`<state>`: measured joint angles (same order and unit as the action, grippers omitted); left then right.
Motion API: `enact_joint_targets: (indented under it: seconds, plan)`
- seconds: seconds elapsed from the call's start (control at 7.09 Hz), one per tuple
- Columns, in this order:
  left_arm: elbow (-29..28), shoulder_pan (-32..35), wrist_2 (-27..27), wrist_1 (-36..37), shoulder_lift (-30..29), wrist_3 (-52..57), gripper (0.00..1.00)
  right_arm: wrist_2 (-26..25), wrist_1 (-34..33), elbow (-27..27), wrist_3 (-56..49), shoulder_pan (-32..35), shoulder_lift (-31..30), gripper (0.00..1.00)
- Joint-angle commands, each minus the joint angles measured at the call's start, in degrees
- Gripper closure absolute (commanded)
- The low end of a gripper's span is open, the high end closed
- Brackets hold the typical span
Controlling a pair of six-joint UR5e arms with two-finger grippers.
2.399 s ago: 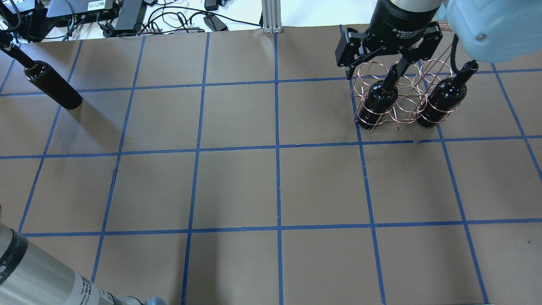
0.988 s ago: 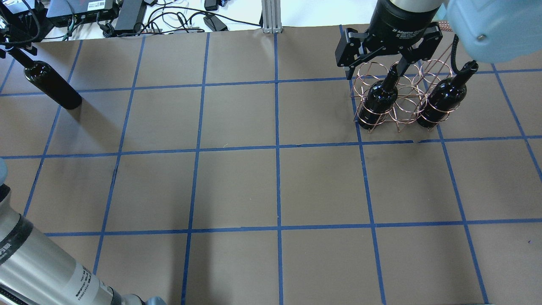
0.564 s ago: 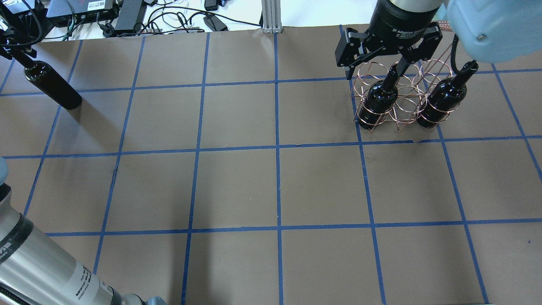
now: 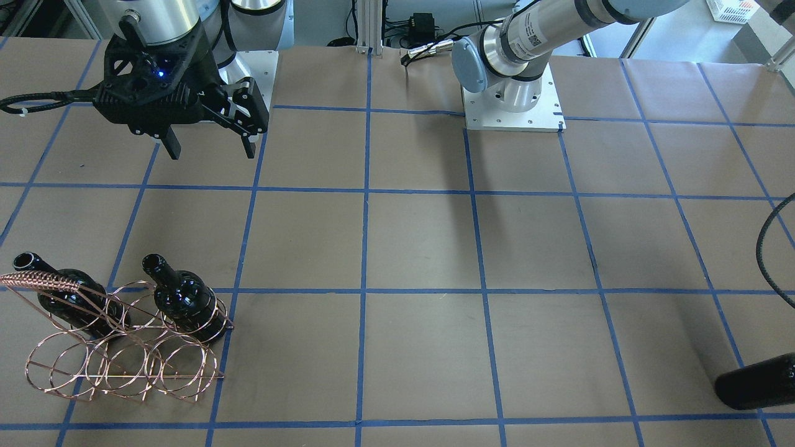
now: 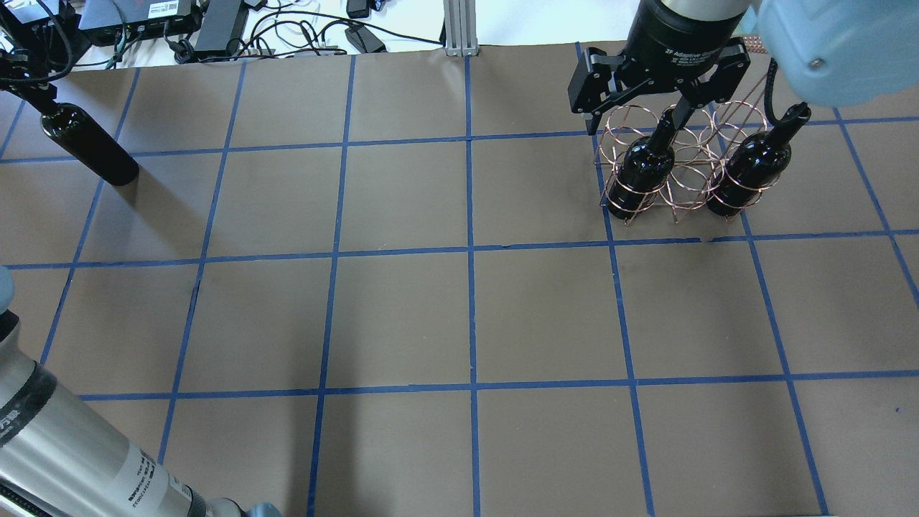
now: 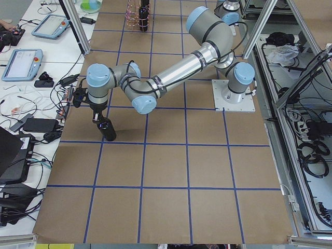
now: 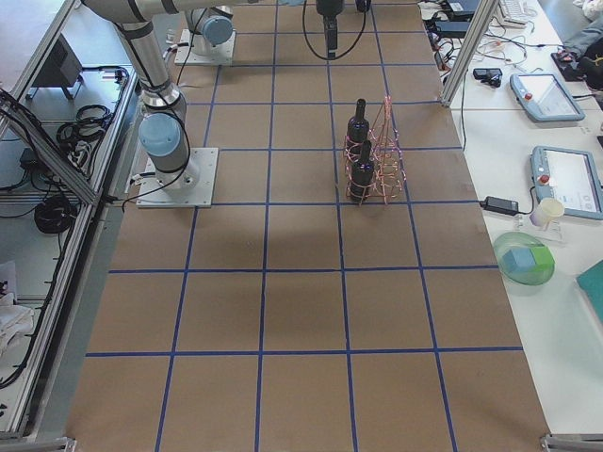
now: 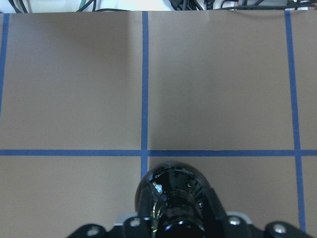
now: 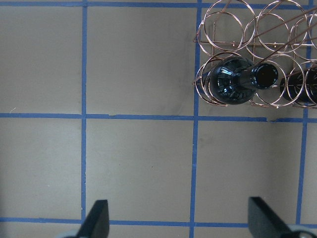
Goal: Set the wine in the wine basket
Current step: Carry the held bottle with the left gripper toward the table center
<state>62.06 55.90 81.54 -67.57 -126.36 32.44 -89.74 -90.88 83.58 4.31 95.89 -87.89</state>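
Observation:
A glossy black wine bottle (image 5: 90, 147) stands alone at the table's far left; it also shows in the front view (image 4: 754, 382) and the left view (image 6: 108, 132). My left gripper (image 5: 25, 79) is closing on its neck; in the left wrist view its fingers (image 8: 146, 206) hug the bottle (image 8: 173, 191). The copper wire wine basket (image 5: 678, 179) stands far right and holds two alike bottles (image 5: 642, 169) (image 5: 750, 172). My right gripper (image 5: 635, 123) hangs open and empty above the basket (image 4: 124, 366); the right wrist view shows the basket (image 9: 225, 29) at top right.
Cables and power boxes (image 5: 215, 21) lie beyond the table's far edge. A metal post (image 5: 459, 29) stands at the far middle. The left arm's forearm (image 5: 64, 452) crosses the near left corner. Brown paper with a blue tape grid (image 5: 470, 251) covers the table.
My left gripper has come down onto the neck of the lone bottle, and the left forearm has shifted at the near left. The bottle, basket and right gripper have not moved.

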Motion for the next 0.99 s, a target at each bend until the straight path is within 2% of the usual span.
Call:
enact_joint_targets:
  seconds: [0.0, 0.28, 0.56, 0.85]
  plan:
    - [1.21, 0.0, 0.02, -0.02, 0.67, -0.09, 1.0, 0.0, 0.0, 0.0, 0.09, 0.0, 0.0, 0.0]
    - [1.39, 0.78, 0.19, -0.89, 2.51, 0.17, 1.0, -0.09, 0.0, 0.0, 0.09, 0.0, 0.0, 0.0]
    - [3.66, 6.2, 1.07, -5.89, 8.82, -1.31, 1.0, 0.0, 0.0, 0.0, 0.0, 0.0, 0.09, 0.0]
    - [9.18, 12.1, 2.04, -7.75, 15.5, -10.86, 1.0, 0.0, 0.0, 0.0, 0.0, 0.0, 0.18, 0.0]
